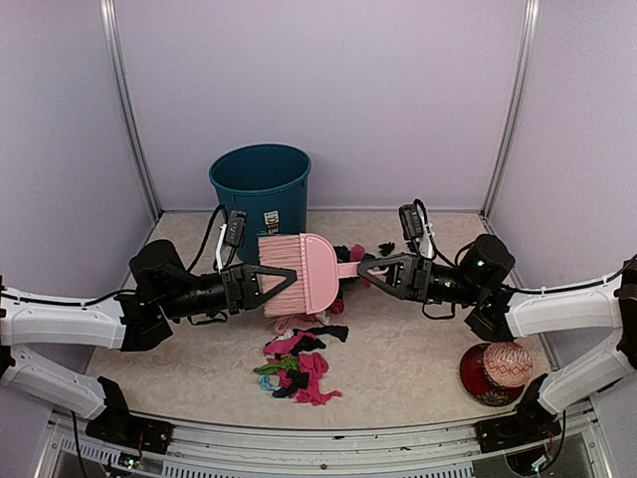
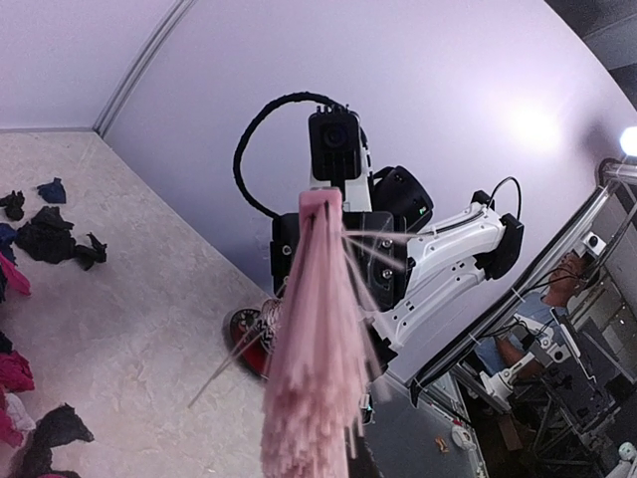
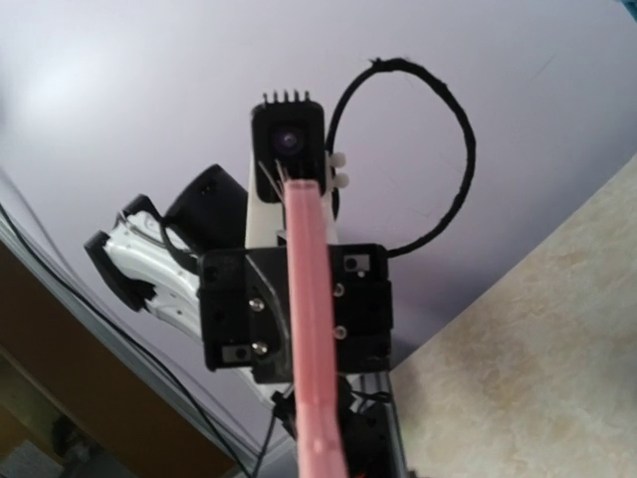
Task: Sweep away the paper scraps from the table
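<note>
- Mid-table toward the near edge, paper scraps (image 1: pixel 299 366) lie heaped on the table (image 1: pixel 418 349), with a few more behind the pink brush (image 1: pixel 317 274).
- The heap sits nearward of both claws; the left gripper (image 1: pixel 284 274) is slightly nearer.
- The brush's long axis runs left-right, bristles leftward.
- The right gripper (image 1: pixel 366 267) is closing on the handle. The left is at the bristle tips, pinching them.
- Both forearms are level, facing each other, apparently raised off the surface.

Bright, even light; soft shadows on table (image 1: pixel 418 349). Left wrist: wall (image 2: pixel 537 124) glare, fisheye bend, brush (image 2: pixel 314 378) blurry.
</note>
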You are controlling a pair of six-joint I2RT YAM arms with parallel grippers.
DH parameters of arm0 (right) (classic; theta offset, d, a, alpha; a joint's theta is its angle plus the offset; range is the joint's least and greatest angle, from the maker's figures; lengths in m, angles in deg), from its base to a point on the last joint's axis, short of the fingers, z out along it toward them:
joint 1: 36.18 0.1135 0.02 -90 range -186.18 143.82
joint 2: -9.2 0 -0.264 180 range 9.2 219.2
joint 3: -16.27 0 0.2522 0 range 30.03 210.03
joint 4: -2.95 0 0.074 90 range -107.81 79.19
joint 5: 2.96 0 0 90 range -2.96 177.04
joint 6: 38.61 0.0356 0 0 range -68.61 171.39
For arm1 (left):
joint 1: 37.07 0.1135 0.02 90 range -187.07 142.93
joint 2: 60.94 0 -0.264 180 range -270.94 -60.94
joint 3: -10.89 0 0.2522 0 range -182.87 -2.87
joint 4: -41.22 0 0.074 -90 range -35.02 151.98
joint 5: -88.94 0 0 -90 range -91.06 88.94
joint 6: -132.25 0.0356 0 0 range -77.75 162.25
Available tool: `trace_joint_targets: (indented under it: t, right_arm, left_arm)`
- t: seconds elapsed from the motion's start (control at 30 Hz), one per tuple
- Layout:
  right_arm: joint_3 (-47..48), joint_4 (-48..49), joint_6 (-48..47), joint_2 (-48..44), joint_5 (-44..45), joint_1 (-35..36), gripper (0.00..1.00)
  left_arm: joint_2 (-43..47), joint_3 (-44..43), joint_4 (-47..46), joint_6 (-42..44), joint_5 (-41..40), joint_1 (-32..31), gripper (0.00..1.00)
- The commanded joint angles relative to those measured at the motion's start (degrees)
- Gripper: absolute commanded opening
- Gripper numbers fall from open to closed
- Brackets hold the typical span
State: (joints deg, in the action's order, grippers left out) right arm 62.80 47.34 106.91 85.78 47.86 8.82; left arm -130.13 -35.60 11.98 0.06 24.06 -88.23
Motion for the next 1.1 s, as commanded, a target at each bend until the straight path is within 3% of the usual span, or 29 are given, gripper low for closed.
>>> trace_joint_targets:
  t: [0.0, 0.3, 0.37, 0.57, 0.6, 0.67, 0.73, 0.77, 1.07]
  right_arm:
    - [-0.62, 4.06, 1.19, 0.71, 0.43, 0.49, 0.29]
    - [-1.07, 6.03, 2.42, 1.2, -0.05, 0.53, 0.15]
    - [-1.08, 6.33, 2.79, 1.37, -0.23, 0.53, 0.0]
    - [-1.89, 7.06, 2.91, -0.02, 0.63, 0.62, 0.0]
    - [-2.07, 6.52, 2.53, -0.74, 1.08, 0.6, 0.0]
    - [-2.55, 5.34, 1.43, -2.44, 1.97, 0.62, 0.0]
    - [-2.71, 1.75, -0.95, -4.9, 3.61, 0.62, 0.0]
    - [-2.5, -1.7, -2.96, -6.6, 4.64, 0.57, 0.0]
    - [2.28, -40.39, -22.44, -23.32, 23.6, 0.53, 0.0]
  left_arm:
    - [0.01, -0.32, -2.7, 0.49, -0.81, -0.35, 0.0]
    - [-0.28, -0.3, -2.85, 0.8, -0.72, -0.35, 0.0]
    - [-0.57, -0.55, -2.88, 0.88, -0.46, -0.35, 0.0]
    - [-1.21, -1.3, -1.19, 0.97, -0.38, -0.35, 0.0]
    - [-1.29, -1.55, -0.25, 1.09, -0.88, -0.35, 0.09]
    - [-1.25, -1.72, 1.13, 1.16, -1.85, -0.34, 0.44]
    - [-1.03, -1.77, 2.57, 1.11, -3.36, -0.35, 0.86]
    - [-0.7, -1.8, 3.81, 1.33, -4.68, -0.35, 0.97]
    - [2.41, -1.47, 21.96, 3.12, -21.32, -0.39, 0.99]
